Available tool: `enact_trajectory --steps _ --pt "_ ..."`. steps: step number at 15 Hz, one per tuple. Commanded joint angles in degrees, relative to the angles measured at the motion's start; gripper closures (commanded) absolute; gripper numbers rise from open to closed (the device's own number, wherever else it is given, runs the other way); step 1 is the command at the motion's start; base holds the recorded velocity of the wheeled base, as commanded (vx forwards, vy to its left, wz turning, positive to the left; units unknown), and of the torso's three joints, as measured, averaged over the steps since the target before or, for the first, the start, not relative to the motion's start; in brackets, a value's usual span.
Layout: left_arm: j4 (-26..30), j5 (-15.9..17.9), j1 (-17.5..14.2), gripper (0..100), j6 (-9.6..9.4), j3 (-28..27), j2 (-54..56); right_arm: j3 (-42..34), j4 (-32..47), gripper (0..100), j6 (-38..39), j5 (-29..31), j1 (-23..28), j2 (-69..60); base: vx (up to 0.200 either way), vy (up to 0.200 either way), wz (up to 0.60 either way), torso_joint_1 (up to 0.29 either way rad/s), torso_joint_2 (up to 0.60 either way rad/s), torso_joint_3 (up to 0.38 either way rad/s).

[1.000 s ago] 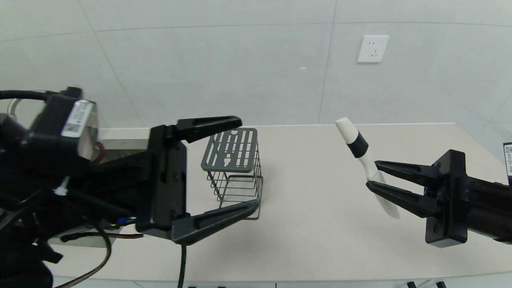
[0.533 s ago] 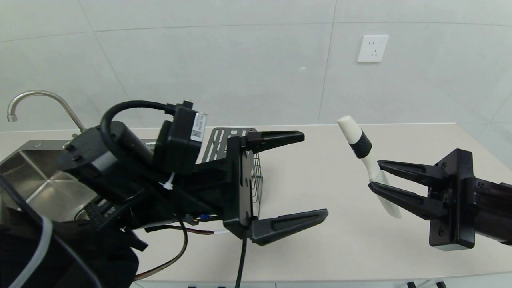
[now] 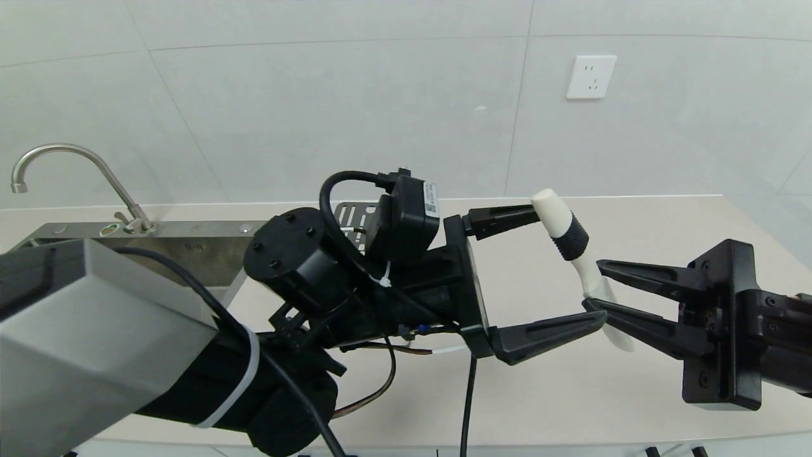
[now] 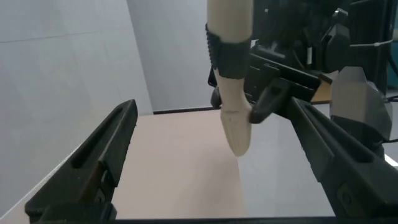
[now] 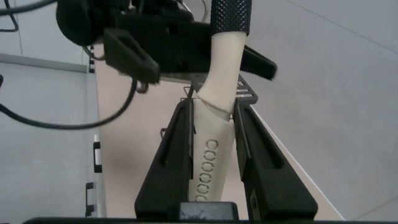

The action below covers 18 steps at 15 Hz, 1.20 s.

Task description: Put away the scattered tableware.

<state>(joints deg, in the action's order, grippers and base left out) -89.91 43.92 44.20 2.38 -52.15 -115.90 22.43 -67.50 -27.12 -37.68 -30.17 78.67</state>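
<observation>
I see right gripper (image 3: 593, 285) jaws clamped on the white knife (image 3: 571, 238) at the blade base, handle tilted up, held above the surface (image 3: 539, 393). Left gripper (image 3: 569, 266) jaws wide, straddling the handle; can't tell if they touch it. Basket (image 3: 347, 212) partly hidden behind it.

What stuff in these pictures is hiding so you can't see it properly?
Wire basket: head view, the left arm covers all but a top corner.
Sink: head view, the same arm hides the basin, leaving its back rim.
White knife: right wrist view, the handle's end is cut off by the picture's edge.
Left gripper: head view, cannot tell whether its open fingers touch the knife held by the right gripper.
</observation>
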Motion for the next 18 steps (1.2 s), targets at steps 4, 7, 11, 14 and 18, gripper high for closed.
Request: enact_trajectory --steps 4,7,11,14,18 --pt "-0.09 -0.59 1.94 0 1.75 -6.47 -2.58 -0.19 0.0 100 -0.03 -0.02 -0.15 0.0 0.0 0.0 0.0 0.0 0.0 0.0" --pt "-0.09 -1.03 2.12 0 2.28 -7.09 -1.7 -0.19 0.0 100 -0.03 -0.02 -0.06 -0.09 0.0 0.0 0.0 0.0 0.0 0.0" --pt "-0.09 -1.47 2.12 0 3.6 -7.17 -0.73 -0.11 0.0 100 -0.03 -0.02 -0.06 0.0 0.0 0.0 0.0 0.0 0.0 0.0" --pt "-0.09 -1.47 2.12 0 3.6 -7.17 -0.73 -0.11 0.0 100 -0.03 -0.02 0.03 -0.18 0.0 0.0 0.0 0.0 0.0 0.0" --pt "-0.09 -1.47 2.12 0 3.6 -7.09 -0.73 0.07 0.0 100 0.05 -0.02 0.11 -0.36 0.0 0.0 0.0 0.0 0.0 0.0"
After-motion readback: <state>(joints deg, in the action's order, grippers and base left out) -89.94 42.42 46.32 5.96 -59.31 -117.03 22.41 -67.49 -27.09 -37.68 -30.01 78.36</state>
